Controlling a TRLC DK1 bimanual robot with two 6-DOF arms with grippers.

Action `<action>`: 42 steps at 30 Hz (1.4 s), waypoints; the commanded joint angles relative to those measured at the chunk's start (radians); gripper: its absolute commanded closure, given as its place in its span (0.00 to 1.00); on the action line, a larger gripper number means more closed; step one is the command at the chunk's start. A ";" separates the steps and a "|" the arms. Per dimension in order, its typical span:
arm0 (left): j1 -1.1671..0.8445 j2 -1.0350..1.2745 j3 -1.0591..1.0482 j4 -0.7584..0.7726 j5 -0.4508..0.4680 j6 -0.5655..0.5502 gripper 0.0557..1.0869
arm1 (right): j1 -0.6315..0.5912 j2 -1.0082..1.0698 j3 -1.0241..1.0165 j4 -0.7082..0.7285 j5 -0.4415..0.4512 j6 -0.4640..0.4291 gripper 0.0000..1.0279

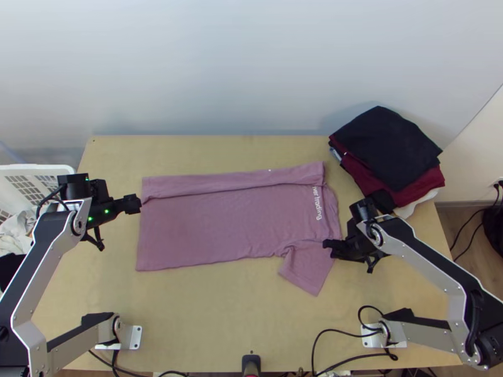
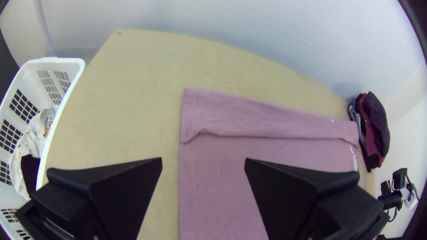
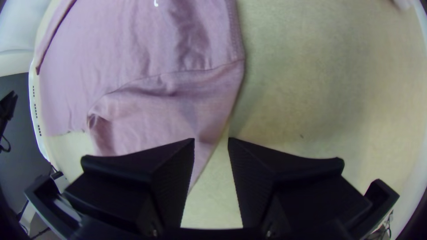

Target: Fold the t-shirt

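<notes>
T-shirt [image 1: 207, 226]: found lying flat on the table [image 1: 207, 314], its long axis running across from the left arm's side to the right arm's side.
Hem [image 1: 141, 242]: towards the left arm.
Neck end: towards the right arm, near the pile of clothes [image 1: 386, 147].
Far side: turned inward in a long folded band [image 1: 232, 181], reasonably straight, lying parallel to the long axis.
Near sleeve [image 1: 308, 269]: outstanding; it juts out of the body towards the table's near edge, slanting to the left arm's side.
Right gripper [image 3: 211, 140]: at the sleeve's outer edge, fingers parted, nothing gripped. One finger lies over the pink cloth, the other over table top. Whether either touches, I cannot certify from where I stand.
Left gripper [image 2: 203, 161]: beside the hem, close to where the band's inner edge ends; fingers well parted, no cloth between them.
Governing relation: the sleeve is the right gripper's business, being just beside it and well apart from the left.
Direction required: in my judgement, sleeve and near long side should go away from the near edge, across the long axis, towards the band.
Stage: one side done, one to do; lengthwise folding presumably follows.
Risk noted: lifting the sleeve alone could twist the shoulder and leave the near side crooked.
</notes>
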 commanded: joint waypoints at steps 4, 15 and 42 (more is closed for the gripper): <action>0.007 -0.007 -0.014 -0.006 0.009 0.010 0.12 | 0.005 0.050 -0.029 0.029 -0.006 0.002 0.66; 0.005 -0.005 -0.009 -0.018 0.009 0.018 0.12 | 0.056 0.107 -0.049 0.144 0.009 0.010 0.97; -0.039 -0.008 -0.184 -0.498 0.016 0.539 0.22 | 0.050 0.053 -0.064 0.139 0.029 0.000 0.97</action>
